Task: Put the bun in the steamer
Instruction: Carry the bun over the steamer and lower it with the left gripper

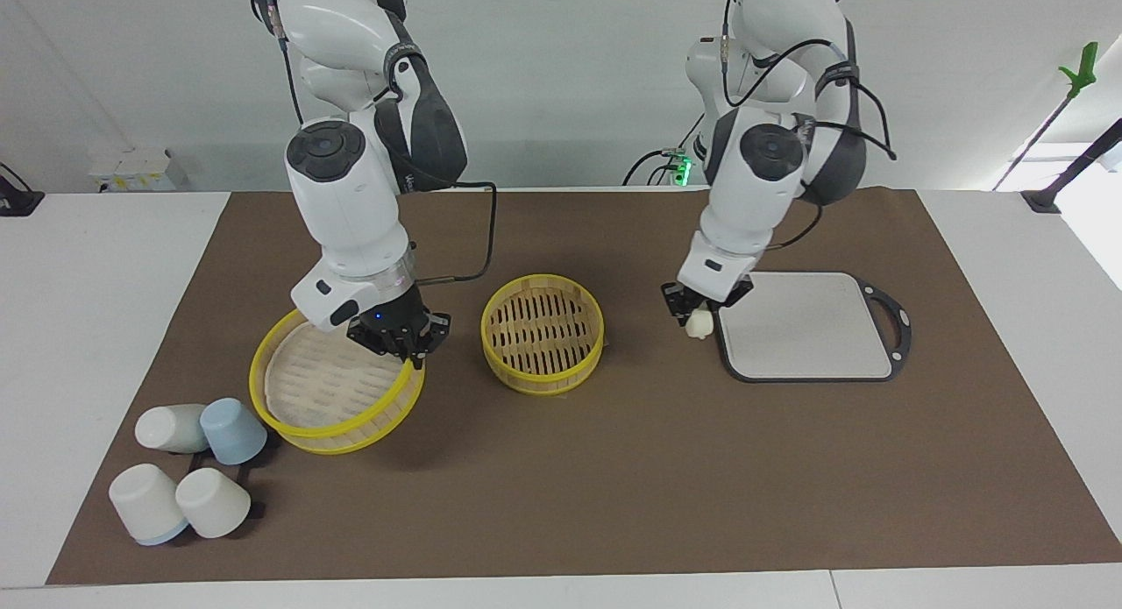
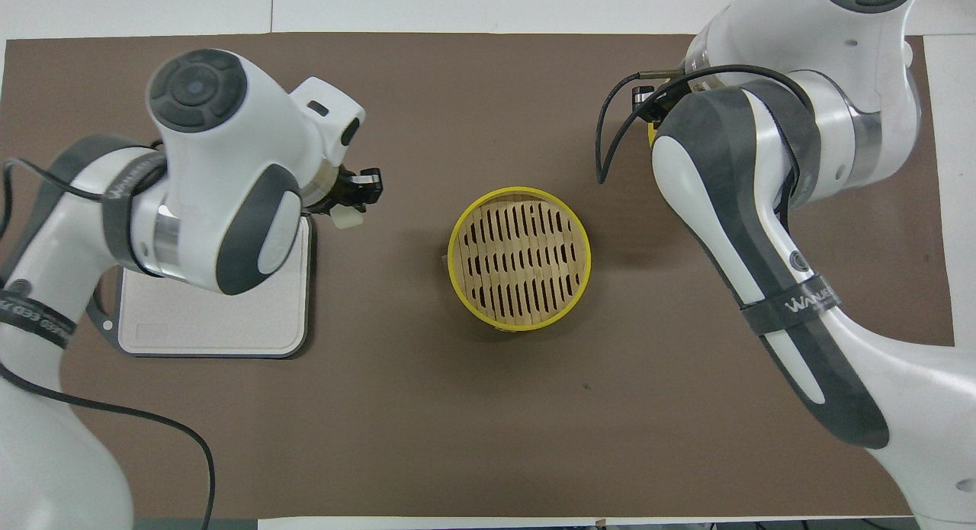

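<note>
My left gripper (image 1: 695, 312) is shut on the small cream-white bun (image 1: 699, 325) and holds it well above the mat at the edge of the grey cutting board (image 1: 806, 329). It also shows in the overhead view (image 2: 357, 198) with the bun (image 2: 347, 219). The steamer basket (image 1: 542, 361), yellow-rimmed with a slatted floor, stands empty mid-table and also shows in the overhead view (image 2: 520, 320). My right gripper (image 1: 410, 350) is shut on the rim of the steamer's pale top piece (image 1: 329, 385) and holds it tilted beside the basket. In the overhead view my right arm hides this gripper.
Several upturned cups (image 1: 188, 464), white and pale blue, stand near the top piece at the right arm's end. The cutting board (image 2: 213, 316) lies at the left arm's end. A brown mat (image 1: 614, 469) covers the table.
</note>
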Action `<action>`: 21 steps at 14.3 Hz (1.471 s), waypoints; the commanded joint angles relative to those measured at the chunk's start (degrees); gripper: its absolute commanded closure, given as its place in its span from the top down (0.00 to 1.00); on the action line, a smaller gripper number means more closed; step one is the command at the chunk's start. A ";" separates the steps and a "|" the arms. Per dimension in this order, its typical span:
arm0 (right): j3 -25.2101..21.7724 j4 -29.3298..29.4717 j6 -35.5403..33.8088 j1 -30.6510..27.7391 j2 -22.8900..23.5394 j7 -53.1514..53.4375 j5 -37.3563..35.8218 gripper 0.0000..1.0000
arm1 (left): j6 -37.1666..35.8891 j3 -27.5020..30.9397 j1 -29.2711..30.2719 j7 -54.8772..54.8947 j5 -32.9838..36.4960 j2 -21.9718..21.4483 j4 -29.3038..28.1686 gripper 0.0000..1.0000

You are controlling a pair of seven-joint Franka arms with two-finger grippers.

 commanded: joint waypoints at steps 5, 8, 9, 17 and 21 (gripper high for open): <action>0.37 -1.43 -0.52 -0.52 -1.32 -1.63 0.56 0.00 | 17.16 1.20 -13.02 -11.25 -0.93 7.15 -3.54 0.38; 0.37 -2.13 -0.25 -0.61 -1.67 -1.19 0.73 0.00 | 21.38 1.20 -13.29 -11.34 -0.84 8.91 -4.78 0.38; 0.37 -2.31 -0.34 -0.61 -1.76 -1.28 0.73 0.00 | 21.91 1.20 -13.64 -11.51 -0.84 9.69 -4.78 0.38; 0.37 -3.19 0.01 -0.52 -2.12 -0.84 0.73 0.00 | 17.27 1.29 -15.23 -16.96 -0.84 8.13 -5.04 1.00; 0.37 -3.28 0.27 -0.08 -2.20 0.12 2.84 0.00 | 9.20 1.20 -10.58 -15.30 -0.84 0.85 -5.13 1.00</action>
